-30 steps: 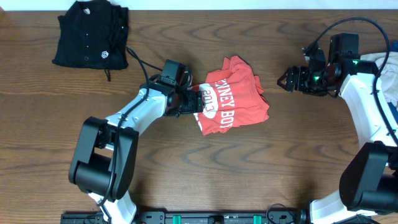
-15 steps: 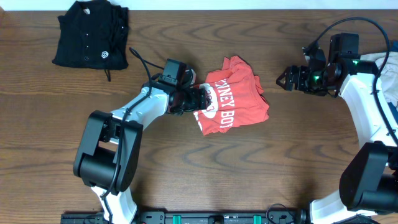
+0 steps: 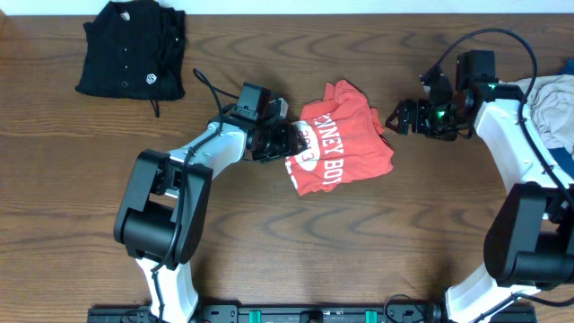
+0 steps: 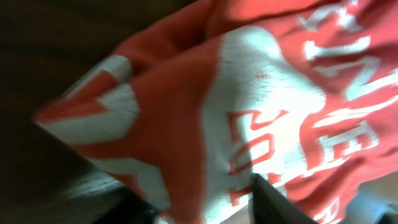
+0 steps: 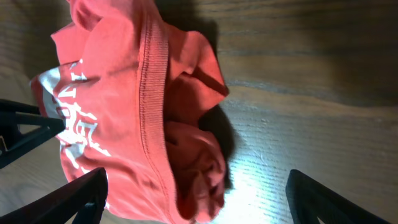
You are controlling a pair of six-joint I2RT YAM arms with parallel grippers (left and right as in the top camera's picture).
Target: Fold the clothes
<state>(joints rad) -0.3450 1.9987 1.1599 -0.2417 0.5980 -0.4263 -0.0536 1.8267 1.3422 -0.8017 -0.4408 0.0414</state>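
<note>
At the left edge of the T-shirt [image 3: 345, 148], cloth is being closed on by the left gripper [image 3: 285, 142], seemingly for folding across; just right, the right gripper [image 3: 400, 117] is held spread, ready.

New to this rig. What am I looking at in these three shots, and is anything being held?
Two robot arms work at a wooden table, each ending in a two-finger gripper. The wide picture comes from a fixed camera above. The two close-ups come from cameras on the wrists, looking along each arm's own fingers.

A crumpled red T-shirt with white lettering lies in the middle. A black shirt with a small logo sits at the top left, and a pale cloth pile at the right edge.

The left gripper is at the red shirt's left edge, and cloth fills its camera. It is closing but not yet clamped on the shirt. The right gripper is open beside the shirt's right edge, holding nothing.
</note>
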